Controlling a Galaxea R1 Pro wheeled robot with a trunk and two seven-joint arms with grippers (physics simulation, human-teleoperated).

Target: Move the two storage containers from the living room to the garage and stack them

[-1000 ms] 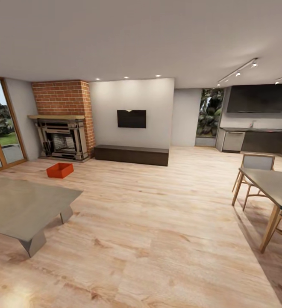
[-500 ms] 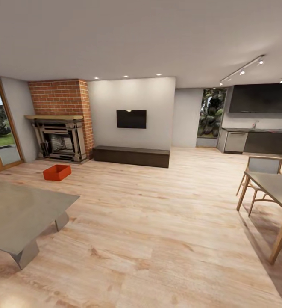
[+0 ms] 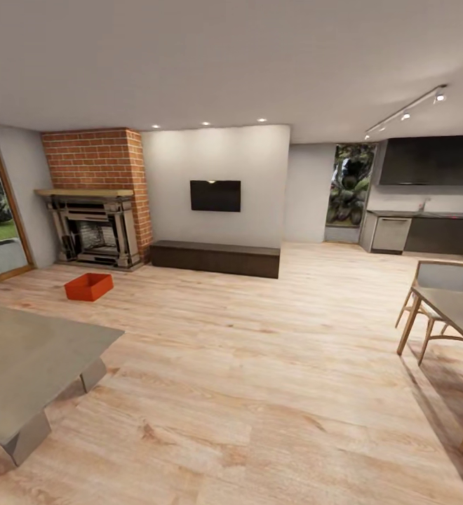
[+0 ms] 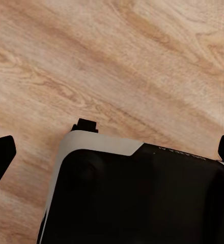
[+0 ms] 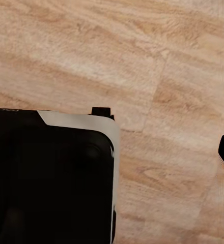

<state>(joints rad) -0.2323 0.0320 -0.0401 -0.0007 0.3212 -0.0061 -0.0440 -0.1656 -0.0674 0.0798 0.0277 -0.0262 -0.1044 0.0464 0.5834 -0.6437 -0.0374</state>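
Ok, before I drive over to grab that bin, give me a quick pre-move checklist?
1. One orange-red storage container located on the wood floor before the fireplace: ok.
2. Second container located: not ok, only one is in sight.
3. Floor path to it clear: ok; grey coffee table sits close on the left.
4. Container upright, open top up: ok.
5. Left gripper fingertips wide apart, nothing between: ok.
6. Right gripper state: open.
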